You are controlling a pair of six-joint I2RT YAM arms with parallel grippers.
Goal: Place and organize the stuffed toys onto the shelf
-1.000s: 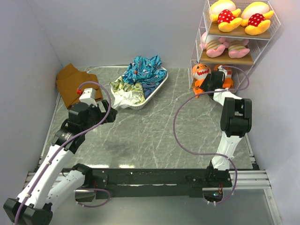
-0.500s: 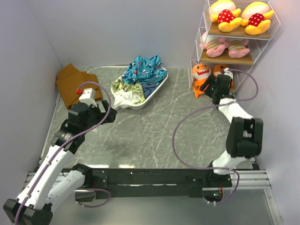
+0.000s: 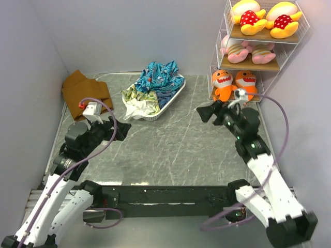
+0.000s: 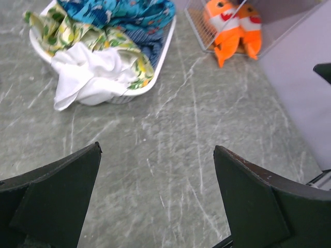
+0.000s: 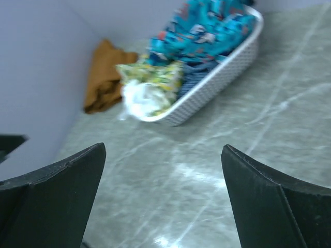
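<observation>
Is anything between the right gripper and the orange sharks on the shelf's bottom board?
Nothing visible does. Only bare table lies between the open right gripper and the two orange sharks at the front of the shelf. The gripper points away from them, though, toward the white tray.

Left gripper, right gripper: jaws apart, empty.

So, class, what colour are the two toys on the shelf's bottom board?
Orange sharks, clearest from the top camera.
</observation>
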